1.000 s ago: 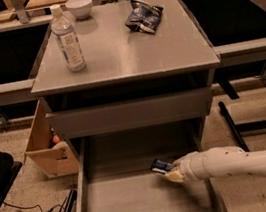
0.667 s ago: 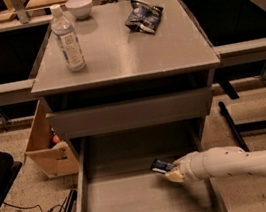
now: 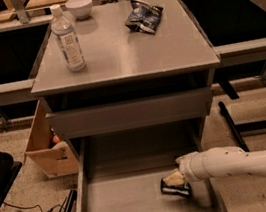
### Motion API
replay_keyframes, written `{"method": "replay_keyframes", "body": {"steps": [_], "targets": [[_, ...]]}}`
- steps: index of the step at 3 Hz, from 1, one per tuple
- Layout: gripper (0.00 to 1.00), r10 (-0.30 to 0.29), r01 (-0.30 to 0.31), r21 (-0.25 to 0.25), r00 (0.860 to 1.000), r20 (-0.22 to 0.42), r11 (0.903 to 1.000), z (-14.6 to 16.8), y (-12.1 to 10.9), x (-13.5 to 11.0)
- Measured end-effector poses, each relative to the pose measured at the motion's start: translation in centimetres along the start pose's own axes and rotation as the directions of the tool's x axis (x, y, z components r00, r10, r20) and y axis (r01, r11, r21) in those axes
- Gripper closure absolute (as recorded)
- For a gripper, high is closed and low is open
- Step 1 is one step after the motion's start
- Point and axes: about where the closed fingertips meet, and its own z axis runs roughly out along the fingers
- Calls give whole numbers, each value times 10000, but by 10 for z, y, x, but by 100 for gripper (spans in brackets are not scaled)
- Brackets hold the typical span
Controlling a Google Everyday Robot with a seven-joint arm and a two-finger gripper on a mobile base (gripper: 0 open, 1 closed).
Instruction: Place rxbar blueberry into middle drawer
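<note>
Since the earlier frames the rxbar blueberry (image 3: 174, 189) sits lower in the frame and a little to the right, down at or near the drawer floor; the arm (image 3: 244, 163) is much where it was. Gripper (image 3: 175, 179) is at lower centre-right of the frame, inside the open middle drawer (image 3: 123, 201), reaching in from the right edge. Its pale fingertips (image 3: 173, 176) appear open at the bar's upper edge; the bar is just below them, touching. Whether the bar's lower edge already rests on the drawer floor: cannot tell. Bar's long axis runs roughly left to right across the frame, dipping slightly toward the right. Key relation: bar is directly under the gripper and well within the drawer walls, closer to the right wall than the left, bare floor spreading out to its left. Judgement: placement nearly complete; release already under way, next move likely withdrawal toward the right. Risk: bar catching on the fingers as they part. On the cabinet top (image 3: 124, 53), upper frame: water bottle (image 3: 67, 38), bowl (image 3: 79, 6), snack bag (image 3: 144, 17), all untouched
</note>
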Motion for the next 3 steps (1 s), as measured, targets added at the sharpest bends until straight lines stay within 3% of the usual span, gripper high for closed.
{"method": "replay_keyframes", "body": {"steps": [1, 2, 3], "targets": [[0, -17, 17, -30, 10000, 5, 10000, 0, 0, 0], [0, -231, 234, -405, 9997, 77, 9989, -8, 4, -3], [0, -925, 932, -576, 9956, 137, 9940, -78, -7, -25]]}}
